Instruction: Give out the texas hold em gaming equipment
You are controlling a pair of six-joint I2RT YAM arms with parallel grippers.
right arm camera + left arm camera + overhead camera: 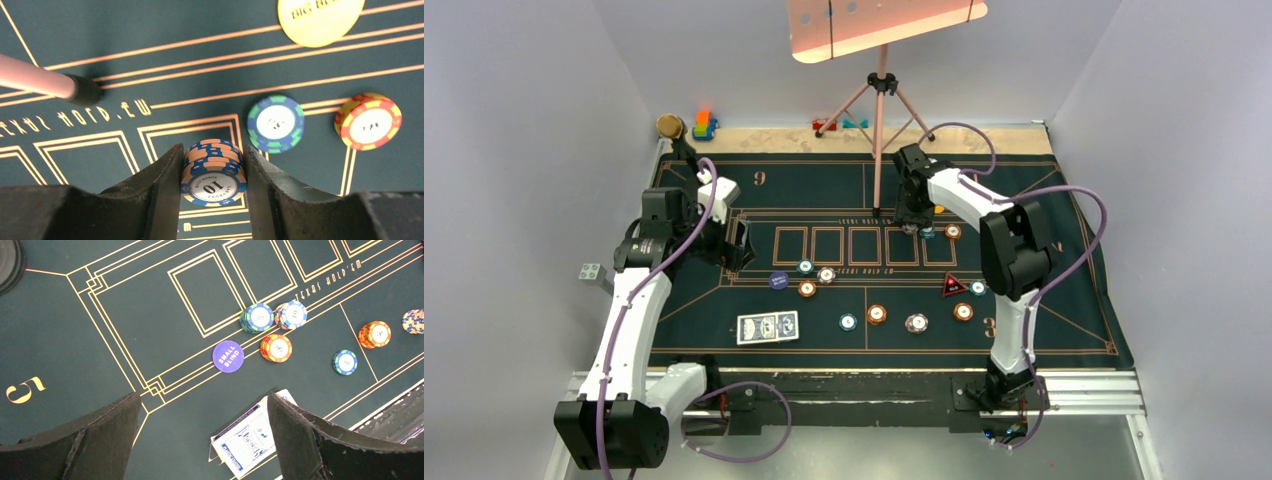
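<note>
My right gripper is shut on a stack of pinkish-white and blue "10" chips over the row of card boxes at the far middle of the mat. A teal chip, an orange chip and the yellow disc lie just beyond it. My left gripper is open and empty above the mat's left side. The blue-backed cards lie below its right finger, also in the top view. The dark blue disc and chip stacks lie ahead. The red-black triangular marker lies at the right.
A pink tripod stands at the far middle of the mat, one foot close to my right gripper. A gold-topped black stand and toy blocks sit at the far left. More chips lie along the near half of the mat.
</note>
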